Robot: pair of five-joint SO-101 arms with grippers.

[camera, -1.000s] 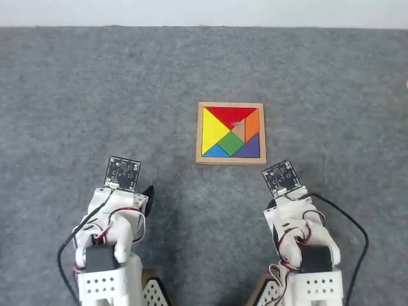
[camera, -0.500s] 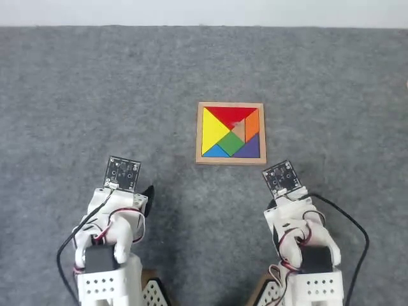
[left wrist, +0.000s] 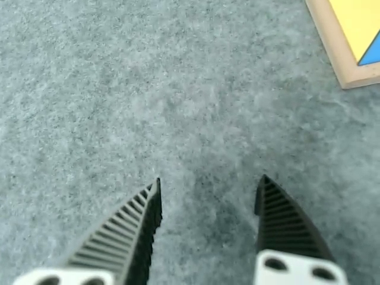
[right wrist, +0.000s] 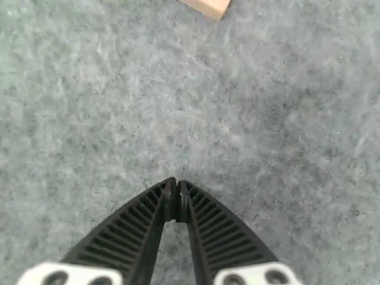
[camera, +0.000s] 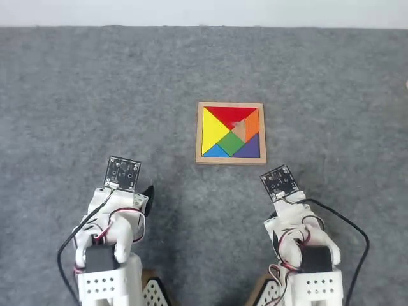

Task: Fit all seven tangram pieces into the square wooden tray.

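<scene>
Six coloured pieces are counted inside the tray (camera: pixel 199 135), lying flat and edge to edge: red (camera: pixel 229 116), yellow (camera: pixel 213 132), green (camera: pixel 231 143), blue (camera: pixel 217 151), orange (camera: pixel 252 124), purple (camera: pixel 250 148). One pale tan patch (camera: pixel 238 131) is seen at the middle of the square; whether it is a seventh piece or bare wood cannot be told.

Tray position: flat on the grey mat (camera: pixel 95 95), ahead of both claws and apart from each. It is placed forward and to the right of the left claw (left wrist: pixel 211 180), and just forward and slightly to the left of the right claw (right wrist: pixel 176 181), nearer to the latter.

Left claw: fingers are spread wide, nothing is held between them, and mat is seen in the gap. One tray corner (left wrist: pixel 338 56) is seen ahead of it, off to its right.

Right claw: fingers are pressed together tip to tip, with nothing held. One tray corner (right wrist: pixel 208 6) is seen well ahead of the tips.

Both arms (camera: pixel 108 236) (camera: pixel 299 242) are drawn in behind the claws at the near edge of the mat.
</scene>
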